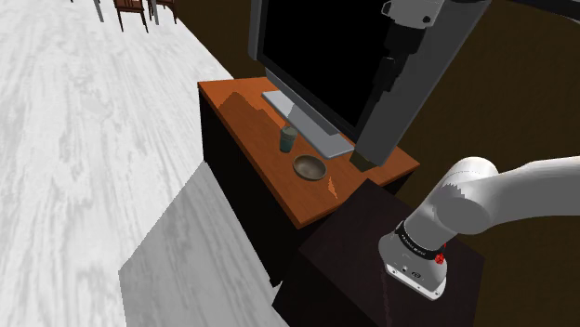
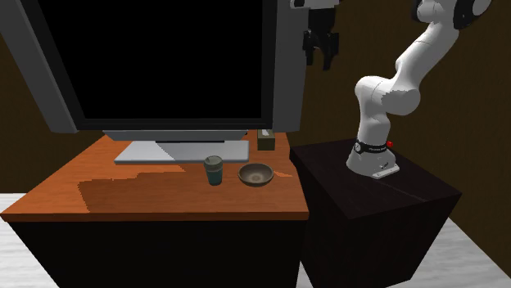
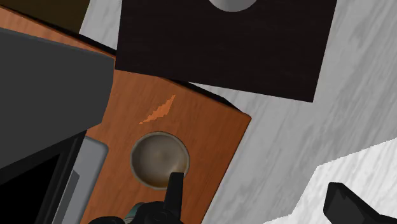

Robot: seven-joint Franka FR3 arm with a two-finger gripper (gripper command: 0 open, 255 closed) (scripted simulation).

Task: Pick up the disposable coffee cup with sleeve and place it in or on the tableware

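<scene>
The coffee cup (image 1: 288,138) is dark teal with a lid and stands upright on the orange-brown table (image 1: 243,111), just in front of the monitor's base. A round brownish bowl (image 1: 309,167) sits beside it, nearer the stand; cup (image 2: 214,171) and bowl (image 2: 255,173) are a small gap apart. My black gripper (image 2: 320,60) hangs open high above the table's stand-side end, next to the monitor's grey edge, holding nothing. In the wrist view the bowl (image 3: 159,159) lies far below near one fingertip (image 3: 175,188), and a sliver of the cup (image 3: 135,215) shows at the frame edge.
A large black-screened monitor (image 2: 156,57) on a grey base (image 2: 180,151) fills the back of the table. A small brown box (image 2: 266,141) stands by its corner. The dark stand (image 2: 377,204) adjoins the table. Pale plank floor (image 1: 84,139) lies around, with chairs (image 1: 135,11) far off.
</scene>
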